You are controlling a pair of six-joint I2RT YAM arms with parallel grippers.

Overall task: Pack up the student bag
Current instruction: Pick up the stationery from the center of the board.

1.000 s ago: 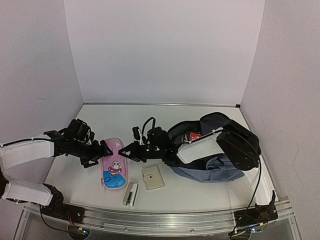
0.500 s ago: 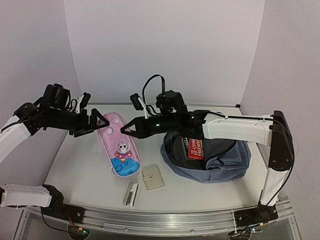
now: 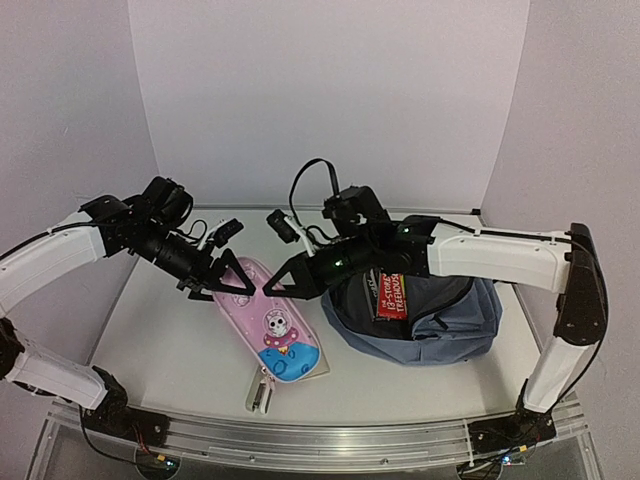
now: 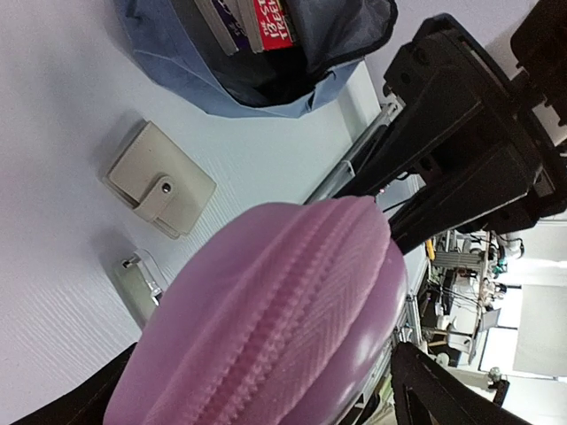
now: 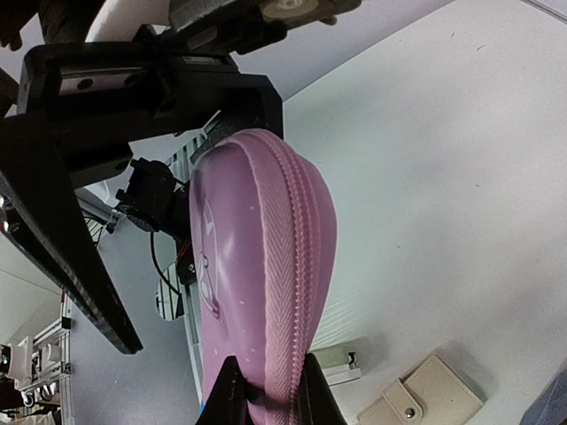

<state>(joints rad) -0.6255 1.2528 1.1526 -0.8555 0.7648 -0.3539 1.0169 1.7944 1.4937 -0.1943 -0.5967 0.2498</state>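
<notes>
The student bag [image 3: 440, 325], slate-blue with its mouth open, lies at the right of the table and shows at the top of the left wrist view [image 4: 186, 75]. A red book [image 3: 390, 295] stands inside it. A pink pencil case [image 3: 275, 325] hangs tilted in the air left of the bag. My right gripper [image 3: 272, 287] is shut on the case's zip rim [image 5: 266, 398]. My left gripper [image 3: 222, 285] stands open, its jaws straddling the upper end of the case [image 4: 283, 310], with a gap beside one finger.
A beige snap wallet [image 4: 159, 181] and a small stapler [image 3: 260, 392] lie on the table under the raised case, near the front edge. White walls close the back and both sides.
The pencil case has been raised off the table, then carried forward and right toward the bag, tilting lower end down. My left gripper's jaws have stayed about as wide open around it.
</notes>
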